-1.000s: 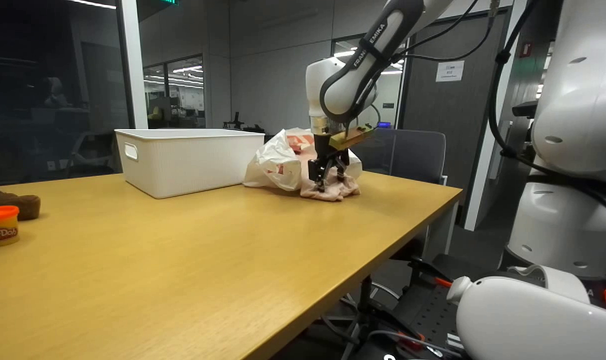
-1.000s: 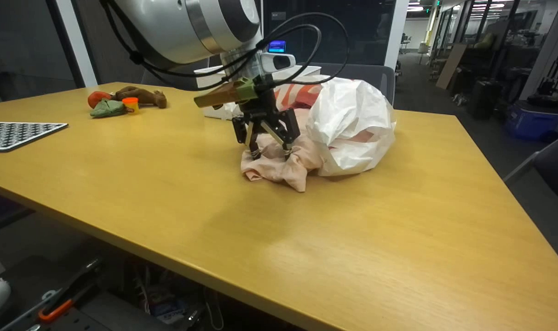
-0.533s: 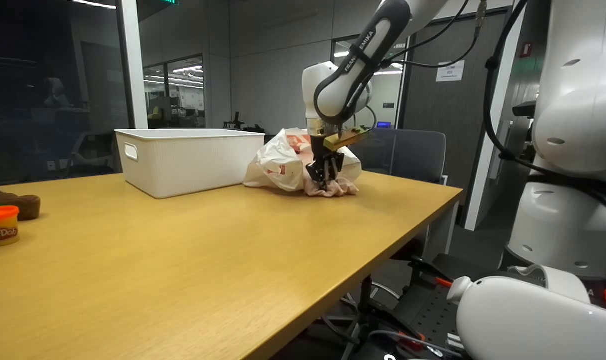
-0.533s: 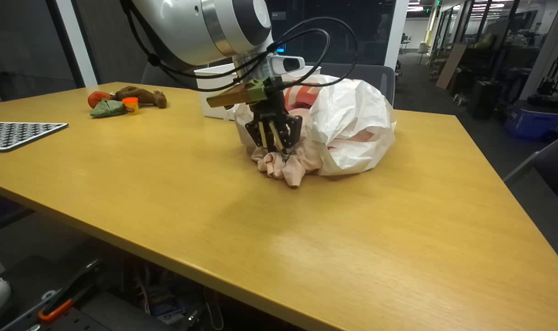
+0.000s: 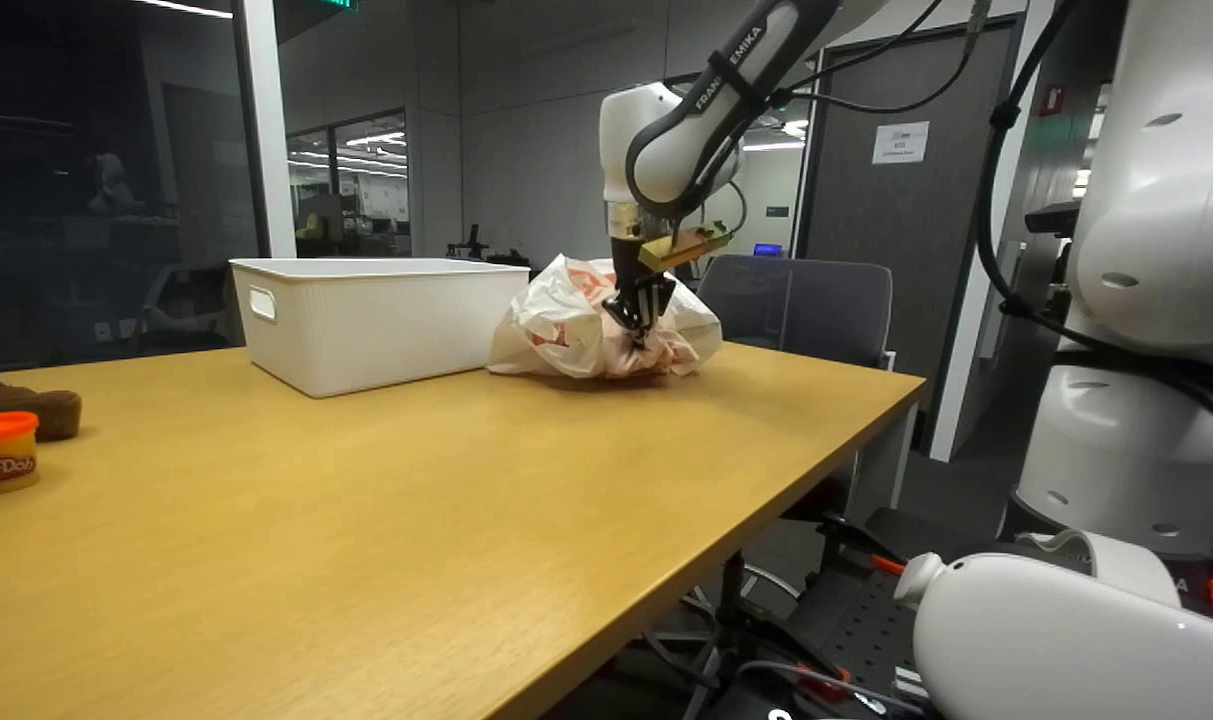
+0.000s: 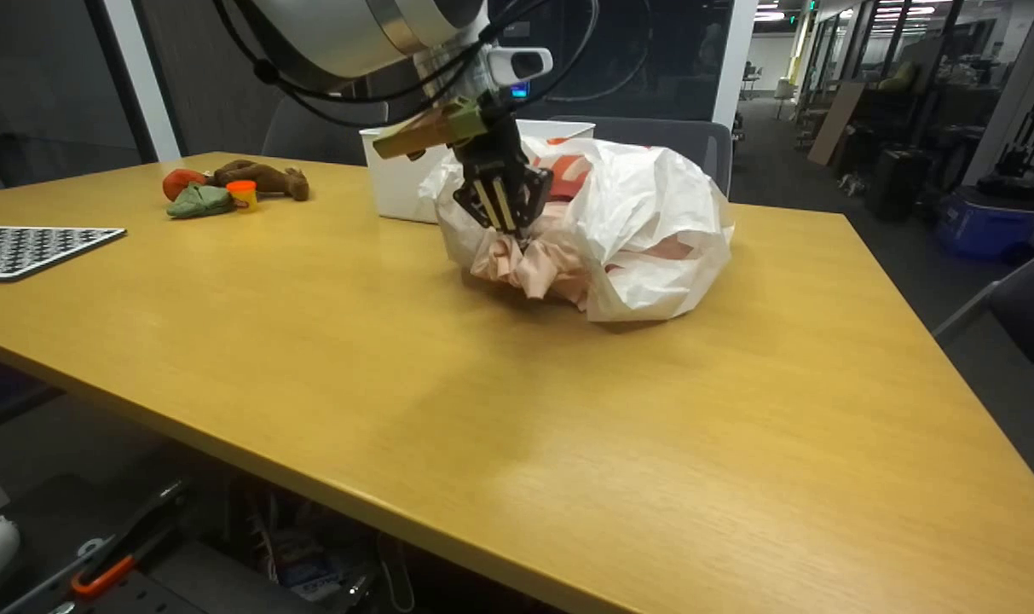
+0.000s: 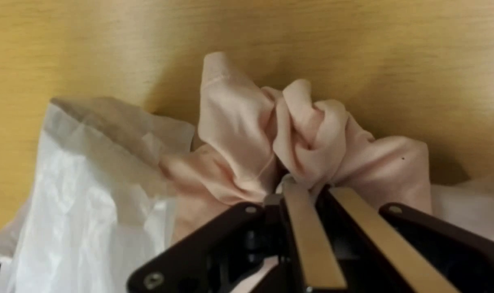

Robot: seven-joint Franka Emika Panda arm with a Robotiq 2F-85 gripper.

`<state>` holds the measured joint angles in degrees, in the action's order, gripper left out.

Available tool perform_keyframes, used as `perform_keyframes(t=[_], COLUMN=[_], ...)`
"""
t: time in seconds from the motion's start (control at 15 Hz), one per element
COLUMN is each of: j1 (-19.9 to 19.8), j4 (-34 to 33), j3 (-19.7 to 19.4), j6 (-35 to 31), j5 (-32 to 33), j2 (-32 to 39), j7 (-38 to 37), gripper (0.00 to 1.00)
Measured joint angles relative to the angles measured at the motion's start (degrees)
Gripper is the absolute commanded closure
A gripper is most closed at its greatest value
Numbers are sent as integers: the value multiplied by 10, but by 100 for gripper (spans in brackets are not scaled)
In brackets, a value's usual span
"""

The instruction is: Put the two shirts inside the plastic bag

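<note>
the black pincer [image 6: 521, 240] points down above the desk [image 6: 517, 409], its two fingers [image 7: 312, 236] drawn close together on a pinched fold of the pale pink shirt [image 6: 540, 266]. in the wrist view the cloth puffs out in loops and creases right at the fingertips, with a stitched hem near the end of one fold. the shirt sits at the open side of the translucent white plastic bag [image 6: 653, 226]: some of it bunches out in front of the opening, some runs back between the bag's walls, and white plastic stands to both sides of it. a shadow lies under the bunched folds; whether their lowest edge touches the desk, i cannot tell. higher in the opening, behind the pink, there is a red-and-white patch [image 6: 569, 175], and i cannot tell if it is print or a second garment. the bag slumps, crumpled, on the desk. just beside it is a white ribbed storage box [image 5: 386, 325] with an oval handle hole in its end. well apart from these, in an exterior view, a brown plush toy [image 6: 265, 177], a round orange-red thing [image 6: 181, 182], a soft green thing [image 6: 201, 201] and a yellow play-doh tub [image 6: 242, 196] with an orange lid sit close together, near a flat board [image 6: 43, 250] patterned in black and white.
</note>
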<state>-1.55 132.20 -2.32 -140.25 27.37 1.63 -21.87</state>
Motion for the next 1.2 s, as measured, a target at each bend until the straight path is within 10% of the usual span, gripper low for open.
perform_keyframes(t=[0.53,1.2], j1=[0,3], j4=[-4,-106], j3=[16,5], j6=[-55,-79], j5=[157,220], j2=[-74,77], j7=[-85,-129], gripper=[98,94])
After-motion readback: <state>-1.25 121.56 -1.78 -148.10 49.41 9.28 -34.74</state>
